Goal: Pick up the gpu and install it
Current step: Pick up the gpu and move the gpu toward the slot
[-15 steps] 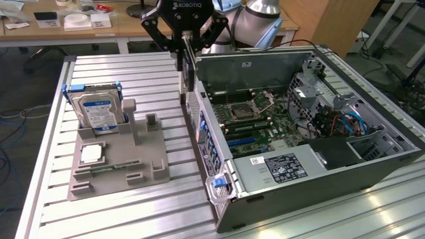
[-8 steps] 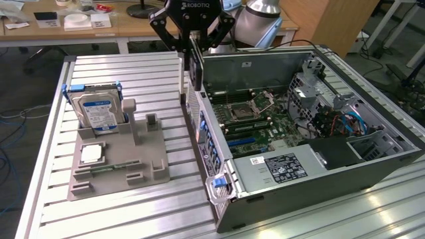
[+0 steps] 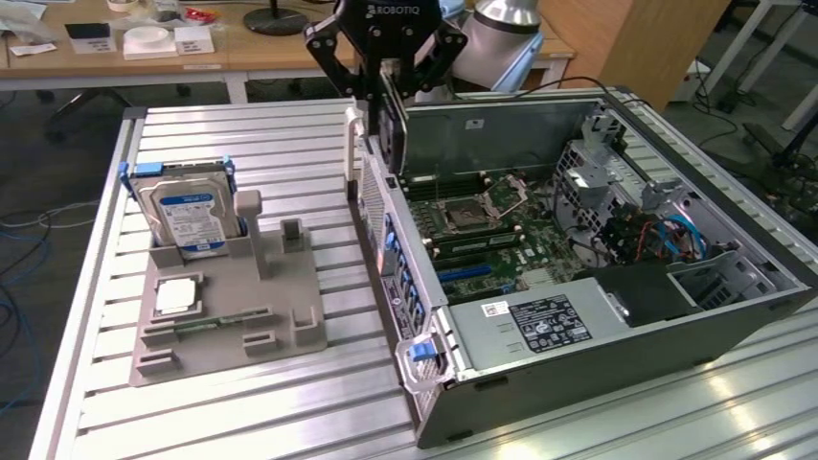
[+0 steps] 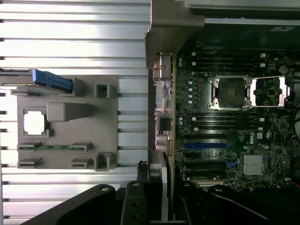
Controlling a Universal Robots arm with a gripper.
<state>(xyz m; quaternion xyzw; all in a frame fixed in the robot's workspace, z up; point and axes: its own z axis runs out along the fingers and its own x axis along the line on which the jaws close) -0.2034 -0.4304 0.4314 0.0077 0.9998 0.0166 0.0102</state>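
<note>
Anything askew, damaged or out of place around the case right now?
Nothing looks spilled or damaged. The gpu hangs upright in the gripper over the port-side wall of the case. One oddity: the cover plate of the CPU socket lies flipped open.

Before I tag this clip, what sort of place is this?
Probably a robotics lab: an open computer case sits on a slotted metal bench, beside a grey fixture holding a hard drive, with office desks behind.
</note>
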